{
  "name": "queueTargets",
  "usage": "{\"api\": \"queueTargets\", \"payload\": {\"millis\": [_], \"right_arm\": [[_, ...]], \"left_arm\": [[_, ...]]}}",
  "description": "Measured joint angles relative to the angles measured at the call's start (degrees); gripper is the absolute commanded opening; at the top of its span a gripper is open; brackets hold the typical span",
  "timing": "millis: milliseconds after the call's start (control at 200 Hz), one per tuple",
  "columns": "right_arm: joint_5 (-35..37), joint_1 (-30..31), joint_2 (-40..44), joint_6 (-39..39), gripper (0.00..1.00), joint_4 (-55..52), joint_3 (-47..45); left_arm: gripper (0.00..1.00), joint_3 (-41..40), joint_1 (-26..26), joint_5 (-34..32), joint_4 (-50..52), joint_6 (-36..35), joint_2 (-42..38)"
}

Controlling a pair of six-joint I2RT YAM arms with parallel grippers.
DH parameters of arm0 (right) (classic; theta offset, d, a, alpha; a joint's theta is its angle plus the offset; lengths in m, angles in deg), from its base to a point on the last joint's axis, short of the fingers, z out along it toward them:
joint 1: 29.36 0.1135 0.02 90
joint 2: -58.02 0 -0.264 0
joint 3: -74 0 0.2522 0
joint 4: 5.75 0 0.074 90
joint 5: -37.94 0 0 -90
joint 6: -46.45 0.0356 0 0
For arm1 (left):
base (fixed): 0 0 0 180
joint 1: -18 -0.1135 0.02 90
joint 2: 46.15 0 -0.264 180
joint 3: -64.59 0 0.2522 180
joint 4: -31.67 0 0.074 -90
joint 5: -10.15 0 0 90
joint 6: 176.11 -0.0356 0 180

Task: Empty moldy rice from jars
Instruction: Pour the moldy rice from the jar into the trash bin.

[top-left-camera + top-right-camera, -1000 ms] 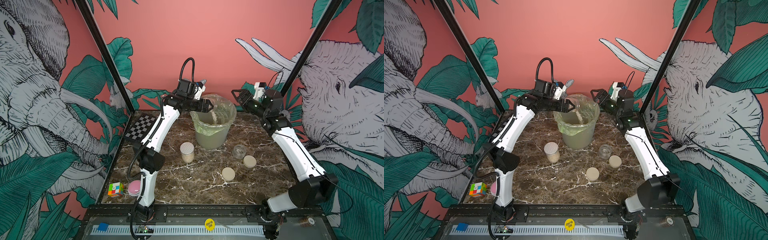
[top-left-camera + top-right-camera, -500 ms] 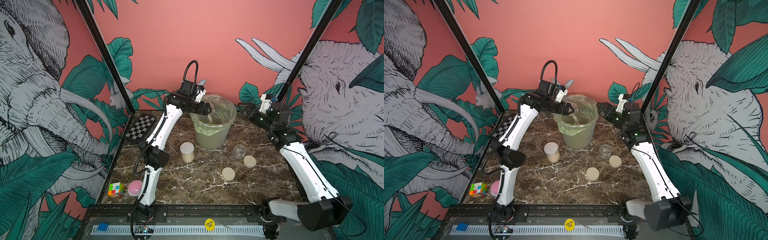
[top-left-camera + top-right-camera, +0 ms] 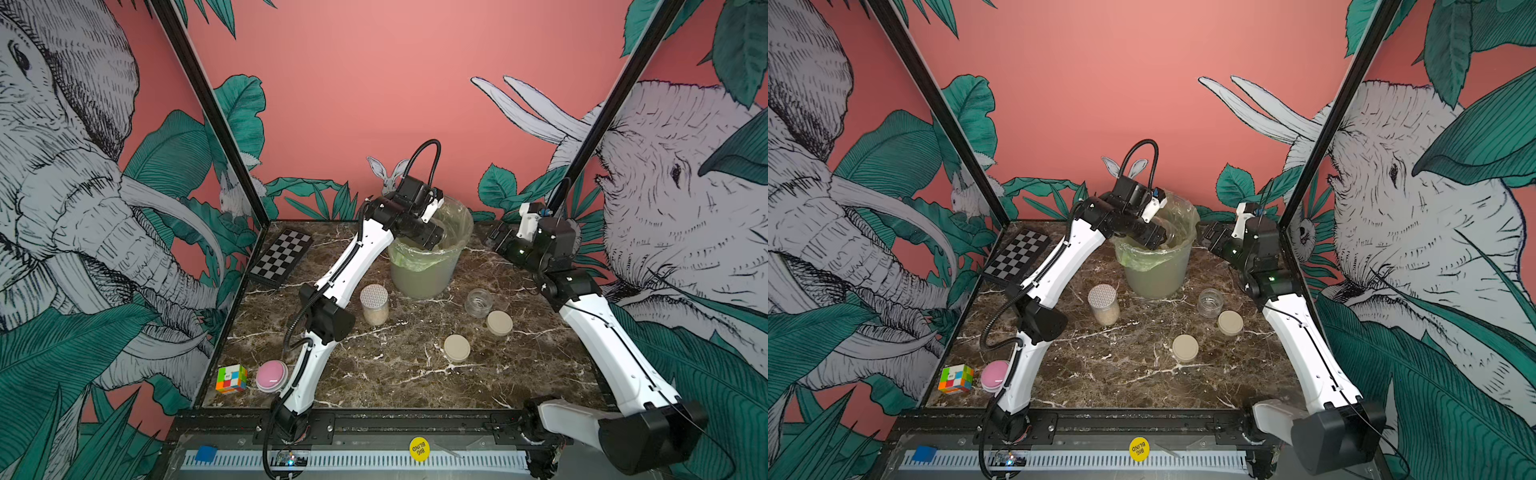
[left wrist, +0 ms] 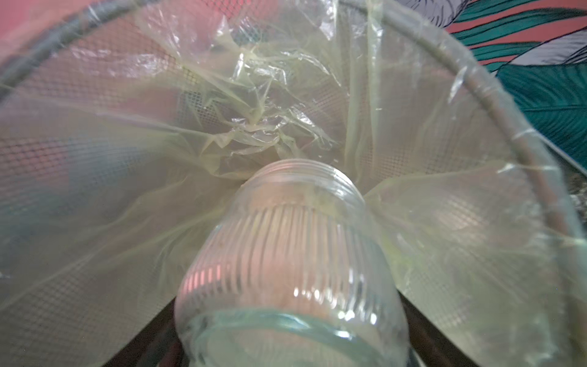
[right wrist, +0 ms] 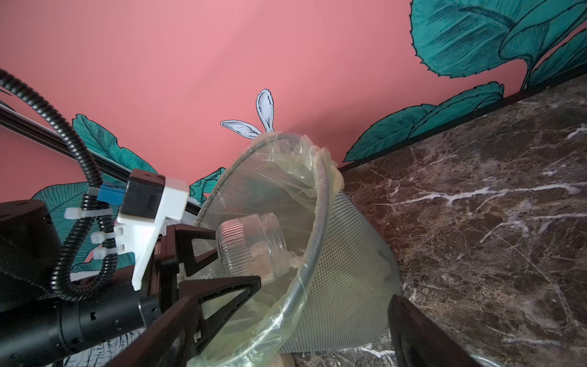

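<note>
Left gripper point(image 5: 236, 257) clamped on a ribbed clear jar point(image 4: 286, 270), tipped mouth-first into the mesh bin point(image 3: 419, 278), upper centre in both top views. Clumped beige rice point(image 5: 262, 259) sits at the jar's neck. Right gripper point(image 3: 498, 241) gapes wide, holding nothing, right of the bin. Lidded tall jar point(image 3: 374, 305), grains inside, stands mid-frame.

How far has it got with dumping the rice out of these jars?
Done: one open jar stands empty, two lids lying near it. In hand: the left tool tips a second jar into the bin, some rice still inside it. Left: the tall jar, still lidded and holding rice.
</note>
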Motion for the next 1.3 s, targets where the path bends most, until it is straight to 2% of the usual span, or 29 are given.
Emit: {"api": "queueTargets", "payload": {"millis": [225,470,665,955,1185,1300], "right_arm": [[1.0,-0.6,1.1,-0.9,0.93,0.0,-0.3],[2.4,-0.8,2.4,-1.0,0.93,0.0,-2.7],[2.5,-0.9,2.6,-0.8,0.93,0.2,-3.9],[3.1,-0.9,2.6,0.2,0.93,0.9,-5.1],[3.5,-0.9,2.6,0.5,0.93,1.7,-5.4],[3.5,-0.9,2.6,0.5,0.93,1.9,-5.5]], "left_arm": [[0.00,-1.0,0.9,-8.4,-1.2,-13.4,-0.5],[0.00,-1.1,7.2,-21.1,-3.8,-30.4,-0.5],[0.00,-1.1,9.6,-27.8,-5.0,-38.5,-0.5],[0.00,-1.0,6.3,-27.3,-3.9,-39.1,-0.5],[0.00,-5.1,0.8,-17.5,-2.7,-30.1,-3.7],[0.00,-5.7,-1.4,-14.6,-2.7,-26.2,-6.1]]}}
